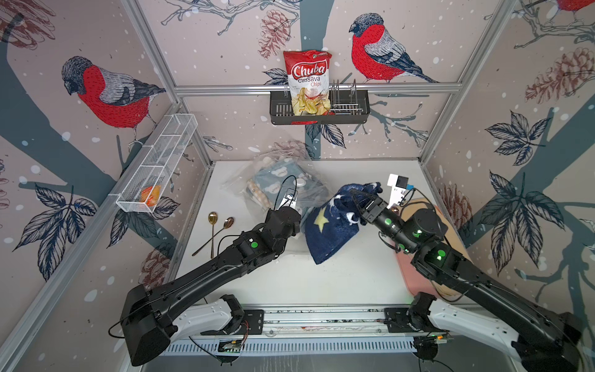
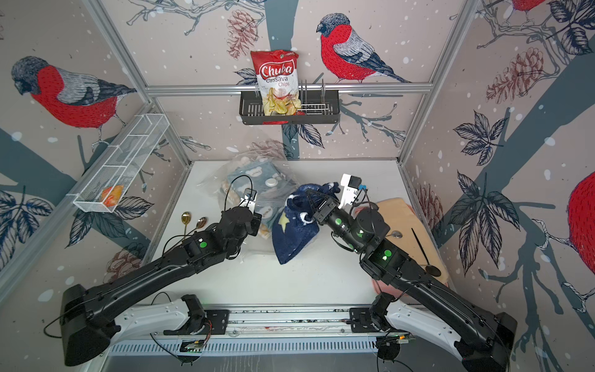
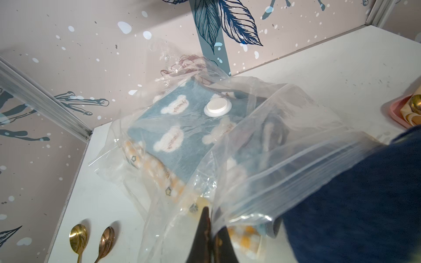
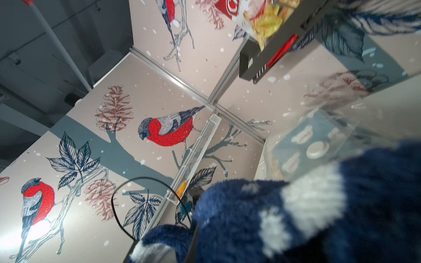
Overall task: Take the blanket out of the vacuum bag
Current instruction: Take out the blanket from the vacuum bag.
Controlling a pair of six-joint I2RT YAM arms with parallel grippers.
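The vacuum bag [image 1: 273, 180] lies crinkled at the back of the table, its white valve cap [image 3: 217, 108] facing up. A light blue folded cloth with white bears [image 3: 173, 127] and a yellow checked one show inside. My left gripper [image 3: 213, 218] is shut on the bag's zip-seal edge [image 3: 296, 168]. The dark blue blanket [image 1: 331, 225] with a yellow star hangs from my right gripper [image 1: 359, 195], which is shut on its upper end; its lower end hangs clear above the table. In both top views the blanket [image 2: 294, 232] sits just right of the bag [image 2: 248, 174]. The blanket [image 4: 296, 216] fills the lower right part of the right wrist view.
Two gold spoons [image 1: 219, 225] lie left of my left arm. A pink tray with a beige cloth [image 2: 412, 219] and a black spoon [image 2: 425, 254] sits at the right. A white and black part is mounted on my right gripper. A chips bag [image 1: 309, 80] sits in the wall rack.
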